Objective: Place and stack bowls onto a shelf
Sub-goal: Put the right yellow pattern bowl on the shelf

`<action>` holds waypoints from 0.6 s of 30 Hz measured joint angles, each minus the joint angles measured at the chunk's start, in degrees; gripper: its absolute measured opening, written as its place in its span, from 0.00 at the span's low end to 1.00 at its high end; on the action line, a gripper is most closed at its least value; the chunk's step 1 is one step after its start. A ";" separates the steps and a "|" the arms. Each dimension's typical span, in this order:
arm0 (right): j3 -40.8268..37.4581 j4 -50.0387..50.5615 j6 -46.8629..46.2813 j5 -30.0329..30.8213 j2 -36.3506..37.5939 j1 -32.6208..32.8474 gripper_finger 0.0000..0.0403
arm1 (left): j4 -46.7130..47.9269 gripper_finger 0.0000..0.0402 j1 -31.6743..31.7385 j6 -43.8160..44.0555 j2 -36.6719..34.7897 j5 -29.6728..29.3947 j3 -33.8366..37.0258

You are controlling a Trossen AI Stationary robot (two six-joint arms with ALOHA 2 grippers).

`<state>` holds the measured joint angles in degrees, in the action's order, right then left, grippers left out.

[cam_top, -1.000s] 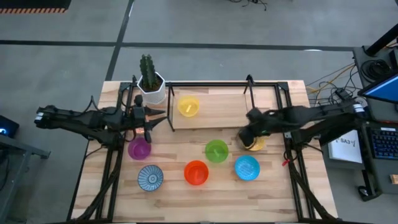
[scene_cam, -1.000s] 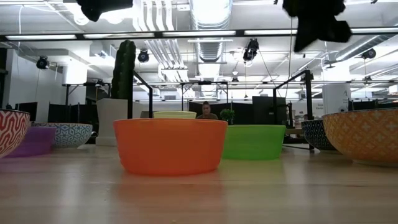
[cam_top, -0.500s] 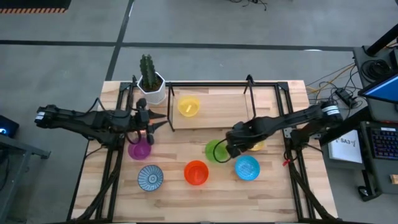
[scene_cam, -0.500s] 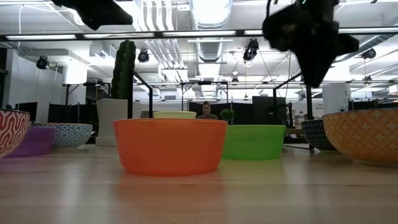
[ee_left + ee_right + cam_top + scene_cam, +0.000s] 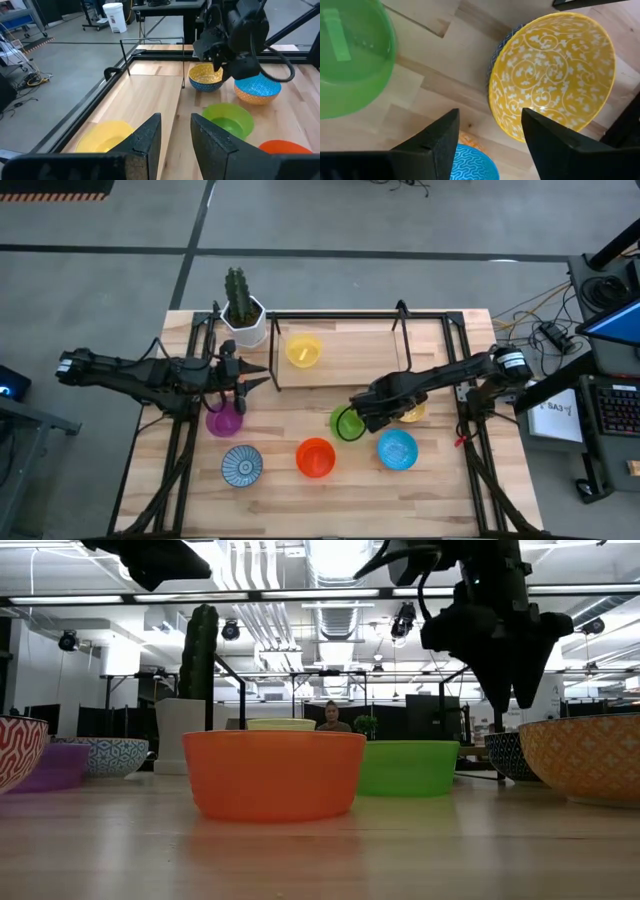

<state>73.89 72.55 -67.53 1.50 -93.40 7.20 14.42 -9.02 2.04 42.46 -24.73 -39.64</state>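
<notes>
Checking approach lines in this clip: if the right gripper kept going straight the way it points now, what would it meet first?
Probably bare wooden tabletop, in the gap between the green plastic bowl and the yellow-patterned ceramic bowl. The open right gripper points down there; depth is unclear, so it could brush the yellow bowl's rim.

Robotics lab / open workshop: concrete floor (image 5: pixel 420 220) w/ tape lines, bare ceiling ducts (image 5: pixel 338 570), black rig frames (image 5: pixel 470 690), cables (image 5: pixel 535 305) + monitor (image 5: pixel 612 320) beside table (image 5: pixel 440 480), person (image 5: pixel 331 718) at back.
</notes>
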 joint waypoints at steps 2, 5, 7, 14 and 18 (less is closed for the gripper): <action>0.00 0.07 0.00 0.03 -0.49 0.00 0.51 | 0.06 0.22 0.00 0.02 0.04 0.00 0.00; 0.00 -0.24 0.01 1.64 -1.53 0.02 0.52 | 0.00 0.22 0.00 0.24 0.17 -0.02 0.00; -0.02 -0.62 0.02 2.20 -2.45 0.02 0.52 | 0.08 0.22 0.00 0.24 0.26 -0.02 0.00; -0.02 -1.08 1.08 3.13 -5.10 -0.02 0.52 | 0.03 0.22 0.00 0.24 0.43 -0.04 0.00; -0.04 -1.13 1.16 3.33 -5.95 -0.07 0.52 | 0.01 0.22 0.00 0.23 0.48 -0.09 0.00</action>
<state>73.84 71.42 -66.37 4.83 -99.35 7.13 14.43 -9.02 2.28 42.94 -24.82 -39.64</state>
